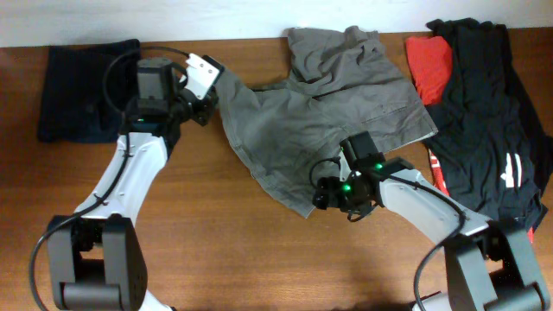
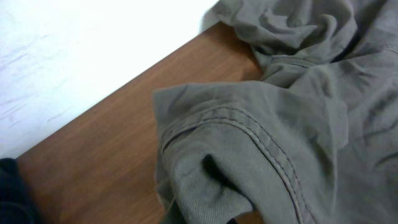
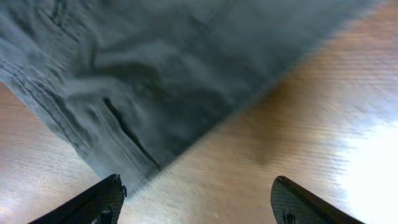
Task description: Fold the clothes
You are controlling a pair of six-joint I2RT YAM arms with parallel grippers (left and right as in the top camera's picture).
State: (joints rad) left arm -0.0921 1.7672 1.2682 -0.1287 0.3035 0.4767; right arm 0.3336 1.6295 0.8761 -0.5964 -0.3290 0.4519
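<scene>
A large grey shirt [image 1: 328, 112] lies crumpled across the middle of the table. My left gripper [image 1: 207, 104] is at its left edge. In the left wrist view a bunched fold of the grey shirt [image 2: 211, 186] covers the fingers and appears pinched between them. My right gripper [image 1: 328, 197] is open and empty, just off the shirt's lower corner. Its fingers [image 3: 198, 185] are spread over bare wood beside the grey hem [image 3: 124, 143]. A navy garment [image 1: 82, 91] lies at the far left. A black garment with white marks [image 1: 492, 130] and a red one [image 1: 429, 65] lie at the right.
The white wall edge runs along the table's back [image 1: 242, 22], just behind the grey shirt. Bare wooden table [image 1: 242, 250] lies in front of the shirt, between the two arms.
</scene>
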